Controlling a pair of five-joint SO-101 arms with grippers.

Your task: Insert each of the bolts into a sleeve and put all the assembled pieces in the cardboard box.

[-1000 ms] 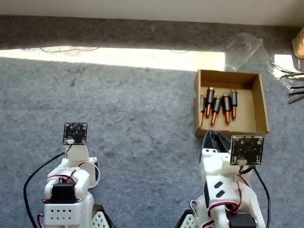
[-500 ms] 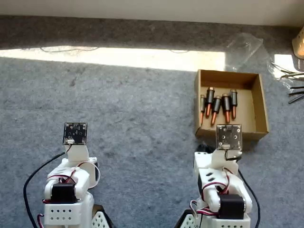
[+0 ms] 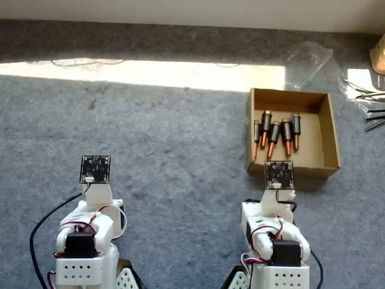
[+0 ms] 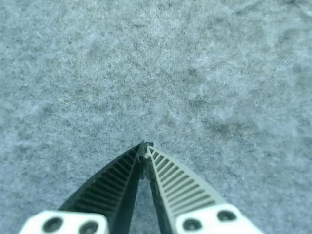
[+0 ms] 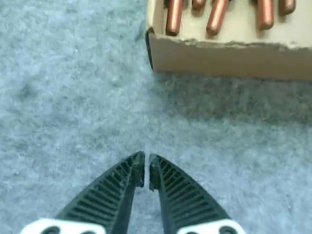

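Noted right gripper (image 5: 146,169) closed, tips a hair apart, above grey carpet (image 5: 58,97). Just beyond the tips: near wall of box (image 5: 229,54), close, not touching. Inside, by that wall: copper ends of bolts (image 5: 217,13). From above, counted five bolts in dark sleeves (image 3: 287,129), side by side in box, heads toward its far wall. Box toward carpet's right edge, straight ahead of right arm (image 3: 275,241). Logged left gripper (image 4: 145,147) closed, tips touching, over carpet, well apart from box, toward carpet's left near side.
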